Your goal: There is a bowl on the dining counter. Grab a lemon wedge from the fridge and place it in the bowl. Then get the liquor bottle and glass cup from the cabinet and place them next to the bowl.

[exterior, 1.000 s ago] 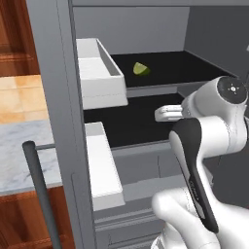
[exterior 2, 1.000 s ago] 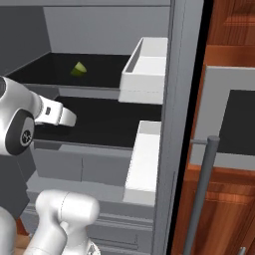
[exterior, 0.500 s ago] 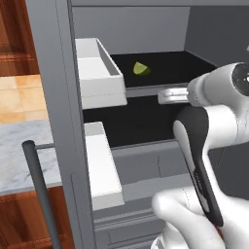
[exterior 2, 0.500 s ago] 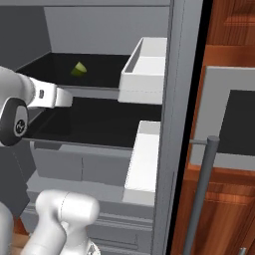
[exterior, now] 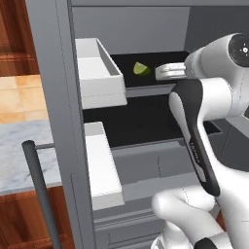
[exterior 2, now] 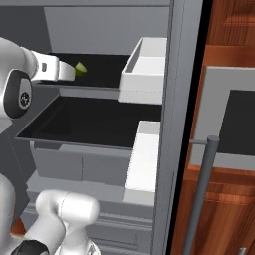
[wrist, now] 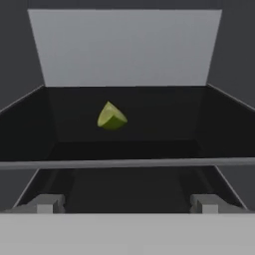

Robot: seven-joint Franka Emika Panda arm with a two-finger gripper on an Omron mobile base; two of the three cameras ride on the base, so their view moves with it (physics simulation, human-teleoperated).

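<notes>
A small yellow-green lemon wedge [wrist: 111, 117] lay on the fridge's dark upper shelf [wrist: 149, 149], ahead of the robot's wide-open fingers [wrist: 45, 203]; it looked light, soft and slippery, probably best pinched gently across its flat cut faces.

A rendered home kitchen, seen from before an open fridge [exterior: 131, 160]: grey walls, dark shelves [exterior 2: 94, 119], white door bins [exterior: 97, 73] stacked on the swung-out door. A lemon wedge [wrist: 111, 117] on the upper shelf. Warm wooden cabinets [exterior 2: 231, 22] on both sides, a marble-patterned counter [exterior: 19, 151] with a tiled wall beyond, and a built-in oven with dark glass [exterior 2: 241, 124], and a grey bar handle [exterior 2: 201, 194] on the fridge door
</notes>
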